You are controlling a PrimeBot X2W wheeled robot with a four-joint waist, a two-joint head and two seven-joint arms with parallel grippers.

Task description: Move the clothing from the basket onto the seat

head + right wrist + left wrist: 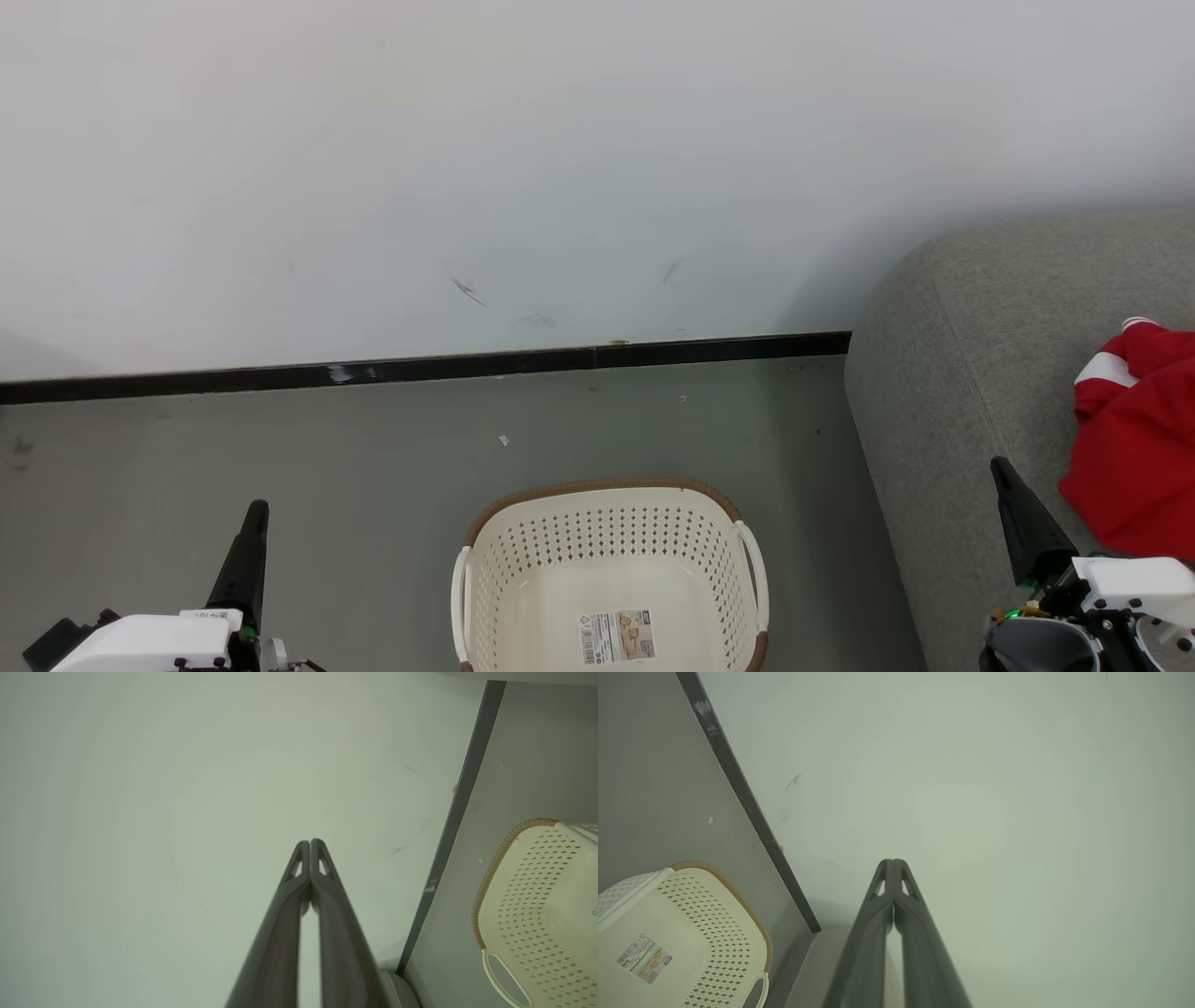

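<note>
With the red clothing (1134,448) heaped on the grey seat (943,373) at three o'clock and the basket (607,532) at six o'clock emptied, the left gripper (257,511) and right gripper (1001,467) hover with fingers pressed together, seemingly finished.

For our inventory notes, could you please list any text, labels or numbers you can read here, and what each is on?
Paper label on the basket floor: barcode and print, too small to read.
Small sticker on the white wrist housing: too blurred to read.
No lettering shows on the red clothing.
</note>
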